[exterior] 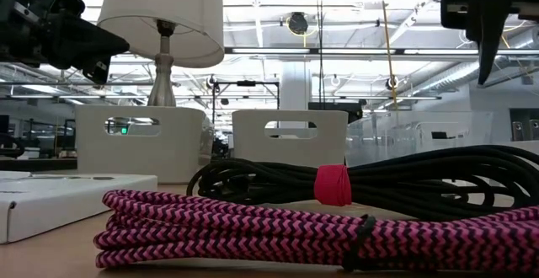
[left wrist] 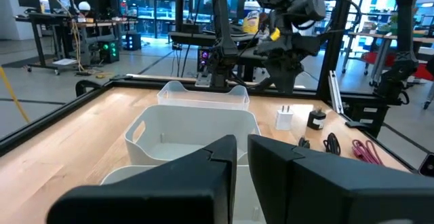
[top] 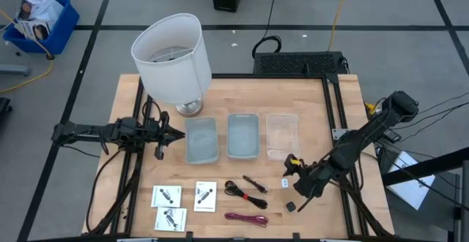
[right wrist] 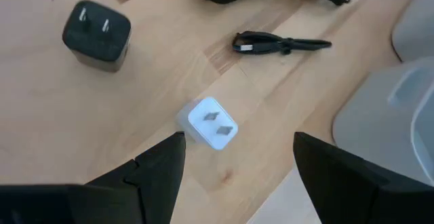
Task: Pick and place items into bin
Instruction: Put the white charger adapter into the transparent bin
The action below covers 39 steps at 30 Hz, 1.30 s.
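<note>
My right gripper (right wrist: 237,163) hangs open above the table's near right part, slanting down. A small white plug cube (right wrist: 211,124) lies on the wood just ahead of its fingers, untouched. Near it lie a black plug cube (right wrist: 97,32) and a short black lead (right wrist: 278,44). A black coiled cable (top: 245,191) and a magenta one (top: 245,218) lie at the near middle. Three white packets (top: 166,196) lie flat at the near left. My left gripper (top: 165,133) waits shut, level, left of the bins.
Three bins stand in a row mid-table: two grey ones (top: 202,140) (top: 242,135) and a clear one (top: 282,133) at the right. A big white lampshade on its lamp (top: 173,57) stands at the far left. Bare wood lies between the bins and the items.
</note>
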Each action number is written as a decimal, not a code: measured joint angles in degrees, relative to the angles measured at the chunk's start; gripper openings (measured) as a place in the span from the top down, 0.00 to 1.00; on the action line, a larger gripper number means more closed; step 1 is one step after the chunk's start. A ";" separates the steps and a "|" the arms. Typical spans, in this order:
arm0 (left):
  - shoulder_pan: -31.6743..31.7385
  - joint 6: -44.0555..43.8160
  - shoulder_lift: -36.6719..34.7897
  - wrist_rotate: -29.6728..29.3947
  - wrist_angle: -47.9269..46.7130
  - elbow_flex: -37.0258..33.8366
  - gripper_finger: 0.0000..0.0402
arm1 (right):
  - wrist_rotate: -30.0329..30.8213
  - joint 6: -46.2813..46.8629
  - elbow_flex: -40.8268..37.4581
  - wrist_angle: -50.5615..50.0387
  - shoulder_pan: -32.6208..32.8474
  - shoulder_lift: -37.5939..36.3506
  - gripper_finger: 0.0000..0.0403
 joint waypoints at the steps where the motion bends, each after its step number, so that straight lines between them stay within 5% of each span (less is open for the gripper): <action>1: 0.02 0.00 0.00 0.00 0.01 0.00 0.88 | 0.06 -1.12 0.00 0.45 -0.02 0.68 0.34; 39: 0.01 -0.09 0.00 0.02 0.01 0.00 0.88 | -0.14 -14.18 -5.26 10.12 -1.11 6.63 0.38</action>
